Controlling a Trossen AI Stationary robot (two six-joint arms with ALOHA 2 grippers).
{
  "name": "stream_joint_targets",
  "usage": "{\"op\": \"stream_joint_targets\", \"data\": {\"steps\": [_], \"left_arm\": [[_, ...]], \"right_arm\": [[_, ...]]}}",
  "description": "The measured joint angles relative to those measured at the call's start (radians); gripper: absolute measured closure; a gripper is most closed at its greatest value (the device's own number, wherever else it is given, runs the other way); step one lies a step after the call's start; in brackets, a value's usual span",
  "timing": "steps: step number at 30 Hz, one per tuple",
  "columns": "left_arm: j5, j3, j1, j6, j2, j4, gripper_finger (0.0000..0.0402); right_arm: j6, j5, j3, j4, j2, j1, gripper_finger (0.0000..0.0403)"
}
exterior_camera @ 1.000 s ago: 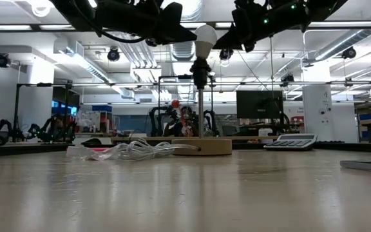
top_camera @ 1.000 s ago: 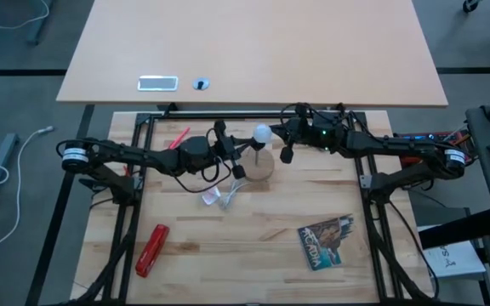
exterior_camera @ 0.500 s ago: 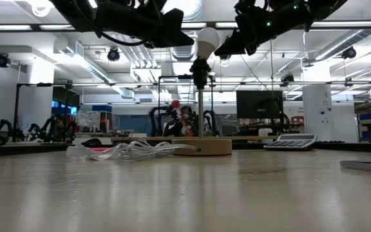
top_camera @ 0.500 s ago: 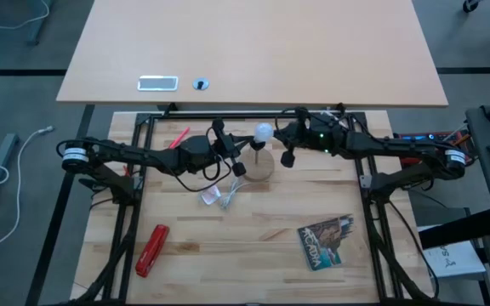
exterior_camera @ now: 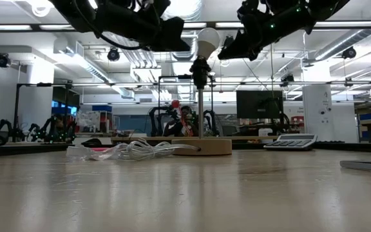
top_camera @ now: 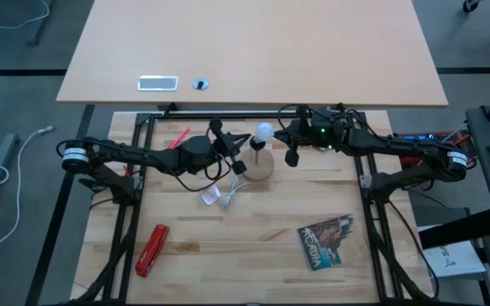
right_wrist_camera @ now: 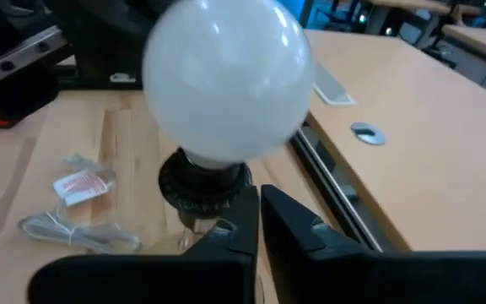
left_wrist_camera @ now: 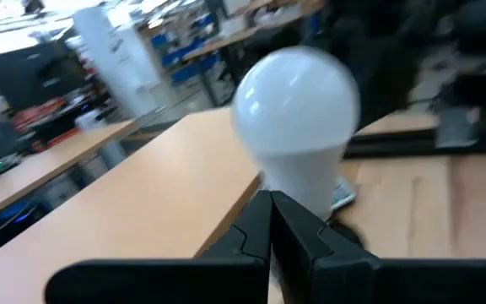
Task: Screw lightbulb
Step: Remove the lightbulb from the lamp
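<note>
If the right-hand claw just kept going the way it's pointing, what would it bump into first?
Most likely the lightbulb: it sits in the black socket directly ahead of the shut right gripper, very near, though the exact gap is hard to judge.

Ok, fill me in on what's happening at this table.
The lightbulb sits in the black socket of a lamp stand on a round wooden base. The left gripper and right gripper, both shut, flank it, neither holding it. A red stapler, a plastic wrapper and a booklet lie nearby.
</note>
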Motion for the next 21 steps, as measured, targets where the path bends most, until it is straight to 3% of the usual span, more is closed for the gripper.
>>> {"op": "stream_joint_targets", "data": {"steps": [4,12,21], "left_arm": [[-0.036,-0.001,0.000,0.000,0.000,-0.026,0.0402],[-0.025,-0.001,0.000,-0.001,0.000,-0.030,0.0402],[-0.012,-0.001,0.002,-0.002,0.000,-0.026,0.0402]], "right_arm": [[-0.008,-0.012,-0.001,-0.024,0.000,-0.021,0.0364],[-0.003,-0.298,-0.060,0.076,-0.001,-0.092,0.0271],[0.059,-0.313,-0.139,0.393,0.038,-0.107,0.0186]]}}
